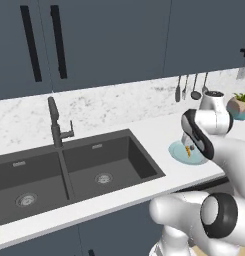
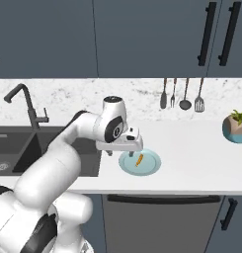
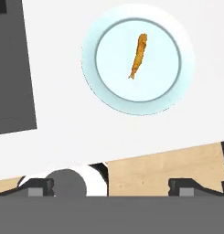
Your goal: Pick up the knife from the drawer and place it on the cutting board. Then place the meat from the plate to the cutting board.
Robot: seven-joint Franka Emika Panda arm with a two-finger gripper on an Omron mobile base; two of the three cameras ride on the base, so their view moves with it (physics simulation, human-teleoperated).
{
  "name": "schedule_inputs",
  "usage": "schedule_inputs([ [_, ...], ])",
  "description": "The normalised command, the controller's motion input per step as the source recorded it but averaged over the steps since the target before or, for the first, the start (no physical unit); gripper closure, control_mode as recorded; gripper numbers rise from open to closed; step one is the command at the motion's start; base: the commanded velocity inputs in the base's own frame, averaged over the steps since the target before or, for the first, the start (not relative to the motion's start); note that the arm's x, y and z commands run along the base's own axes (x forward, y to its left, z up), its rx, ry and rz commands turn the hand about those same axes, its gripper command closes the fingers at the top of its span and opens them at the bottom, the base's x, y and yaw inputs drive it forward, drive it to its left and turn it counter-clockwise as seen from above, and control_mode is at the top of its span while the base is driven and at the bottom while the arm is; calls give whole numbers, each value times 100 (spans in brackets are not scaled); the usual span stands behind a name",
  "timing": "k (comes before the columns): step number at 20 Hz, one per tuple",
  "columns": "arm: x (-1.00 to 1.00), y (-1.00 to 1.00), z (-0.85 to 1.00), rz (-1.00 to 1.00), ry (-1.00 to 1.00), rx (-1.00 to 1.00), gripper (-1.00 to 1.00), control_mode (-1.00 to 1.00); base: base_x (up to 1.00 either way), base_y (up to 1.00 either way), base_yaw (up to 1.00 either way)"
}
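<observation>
A white counter (image 2: 201, 163) runs under dark slate cabinets (image 2: 142, 34) with a marble backsplash. From left: one black faucet (image 2: 24, 106), one dark double sink (image 1: 69, 172), one pale blue-green plate (image 2: 151, 167), four hanging utensils (image 2: 181, 94), one potted plant (image 2: 236, 126). The meat (image 3: 138, 55), a slim orange-brown piece tapering to a point, lies on the plate. The gripper (image 2: 121, 153) hovers at the plate's left edge, fingers spread apart, holding nothing.

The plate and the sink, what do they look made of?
The plate looks like glazed ceramic: pale blue-green, smooth, faintly glossy rim. The sink looks like matte dark composite or coated metal: flat charcoal with no shine. Neither is certain from a rendered picture.
</observation>
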Motion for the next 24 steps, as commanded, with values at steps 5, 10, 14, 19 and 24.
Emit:
schedule_inputs([
  [5,43,-35,-14,0,7,0,-100,-100,0,0,0],
  [10,33,-29,-22,-2,6,4,-100,-100,0,0,0],
  [14,35,5,-32,-16,3,9,-100,-100,0,0,0],
  [19,28,3,-17,-13,3,2,-100,-100,0,0,0],
  [24,9,-6,0,4,3,0,-100,-100,0,0,0],
])
